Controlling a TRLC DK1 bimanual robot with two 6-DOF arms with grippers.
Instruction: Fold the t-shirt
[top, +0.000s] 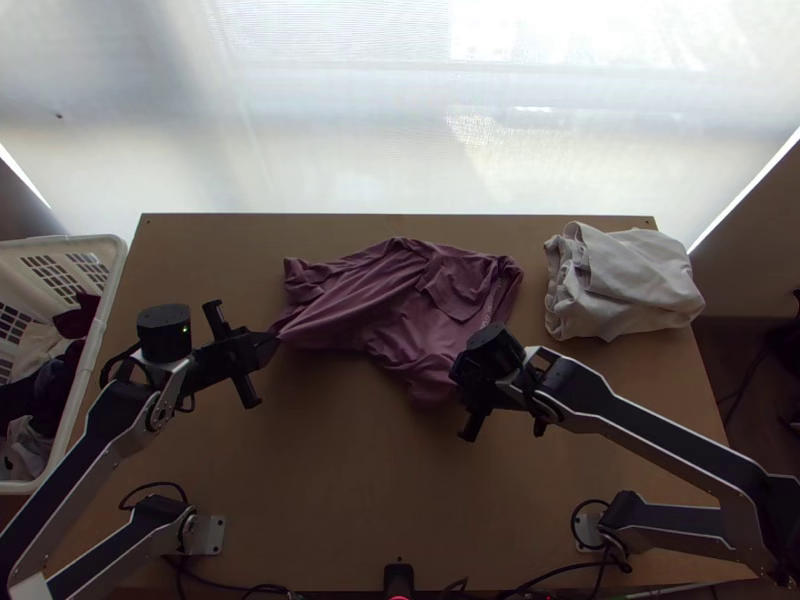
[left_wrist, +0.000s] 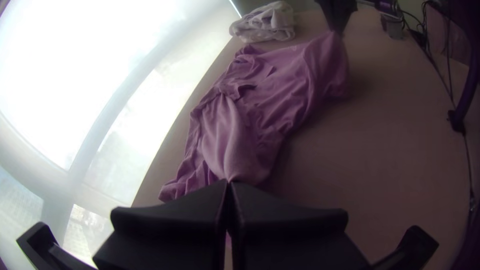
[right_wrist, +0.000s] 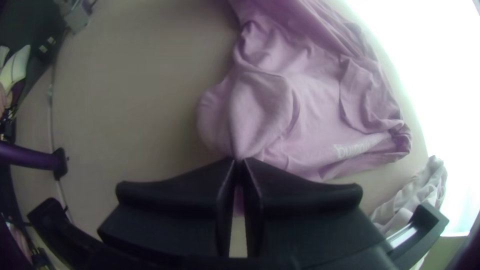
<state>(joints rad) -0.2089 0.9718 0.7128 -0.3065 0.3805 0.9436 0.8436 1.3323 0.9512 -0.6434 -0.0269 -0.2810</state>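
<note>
Your mauve t-shirt (top: 400, 310) lies rumpled and partly doubled over itself, on the middle and far part of the wooden table (top: 330, 480), between the two grippers; your left gripper (top: 276, 338) has its fingers drawn together, pinching the shirt's left-hand edge; your right gripper (top: 478, 395) is likewise closed, gripping a gathered fold at the near right part; to your right sits a folded off-white cloth (top: 630, 285); to your left, a white laundry basket (top: 112, 300) holds clothes.
</note>
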